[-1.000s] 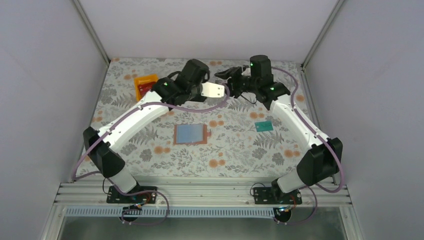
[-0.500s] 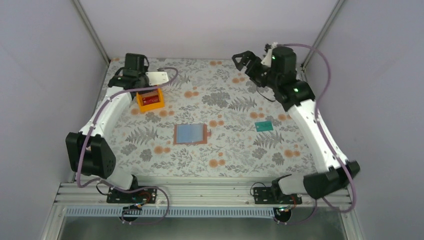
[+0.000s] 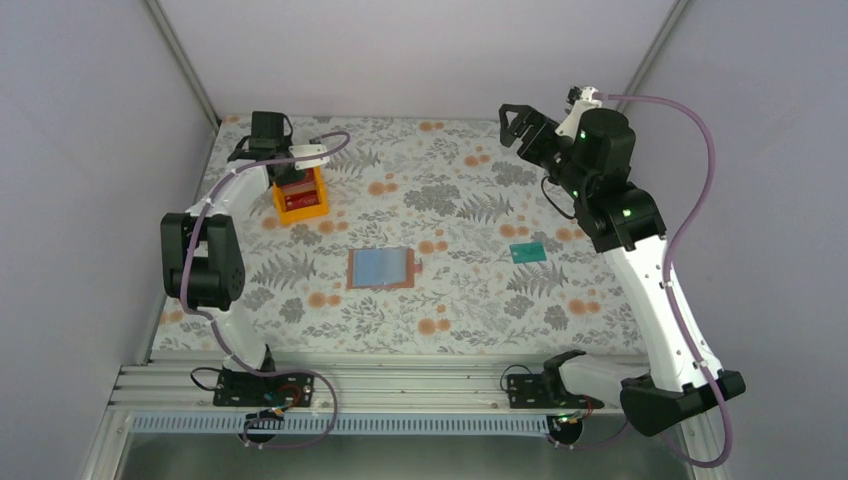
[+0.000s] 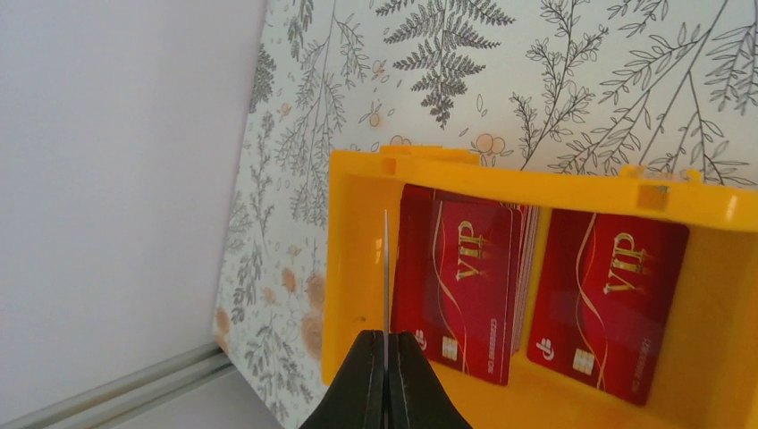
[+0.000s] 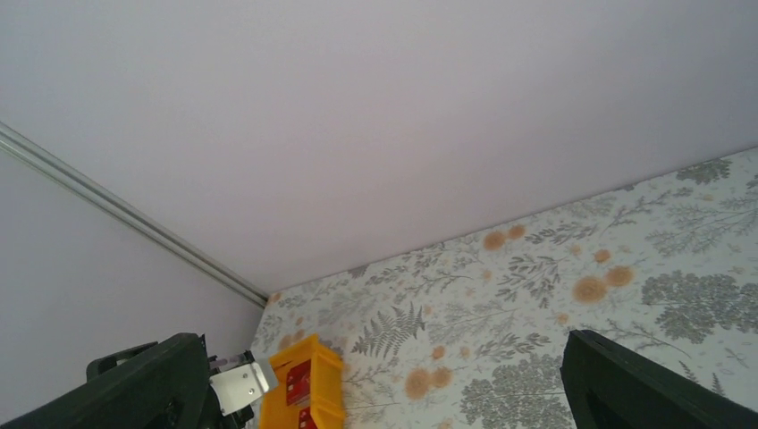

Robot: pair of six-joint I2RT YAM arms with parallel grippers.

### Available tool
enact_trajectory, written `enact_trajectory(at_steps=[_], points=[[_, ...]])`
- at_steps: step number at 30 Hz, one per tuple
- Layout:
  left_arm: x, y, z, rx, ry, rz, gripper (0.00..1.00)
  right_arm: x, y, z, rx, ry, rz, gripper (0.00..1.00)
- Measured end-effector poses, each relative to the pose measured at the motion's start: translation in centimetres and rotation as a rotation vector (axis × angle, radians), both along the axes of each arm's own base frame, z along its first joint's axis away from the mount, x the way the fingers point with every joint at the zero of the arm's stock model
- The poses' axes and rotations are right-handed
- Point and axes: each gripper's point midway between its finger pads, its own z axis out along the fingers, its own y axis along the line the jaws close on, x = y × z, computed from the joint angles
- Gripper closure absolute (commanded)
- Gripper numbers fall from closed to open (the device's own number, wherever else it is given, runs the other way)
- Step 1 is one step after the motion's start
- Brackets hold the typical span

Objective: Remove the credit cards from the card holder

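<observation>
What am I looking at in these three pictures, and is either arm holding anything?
Two robot arms stand at the near edge of a flowered table. The wide picture is from above; the other two come from cameras on each wrist. The left gripper is shut on a thin pale card, seen edge-on in its own camera, above the orange tray of red cards. The right gripper is open, empty and raised. An open wallet and a teal card lie on the table.
</observation>
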Motion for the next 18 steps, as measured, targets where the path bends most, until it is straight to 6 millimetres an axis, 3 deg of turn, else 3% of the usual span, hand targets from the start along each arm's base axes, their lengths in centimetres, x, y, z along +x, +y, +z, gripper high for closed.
enact_trajectory(at_steps=[11, 18], points=[[1.9, 0.5, -2.2, 0.022, -0.024, 0.015, 0.98, 0.2, -0.6, -0.6, -0.045, -0.003, -0.026, 0.0], [1.4, 0.7, -4.9, 0.032, 0.027, 0.005, 0.98, 0.2, -0.6, -0.6, -0.051, -0.005, -0.029, 0.0]])
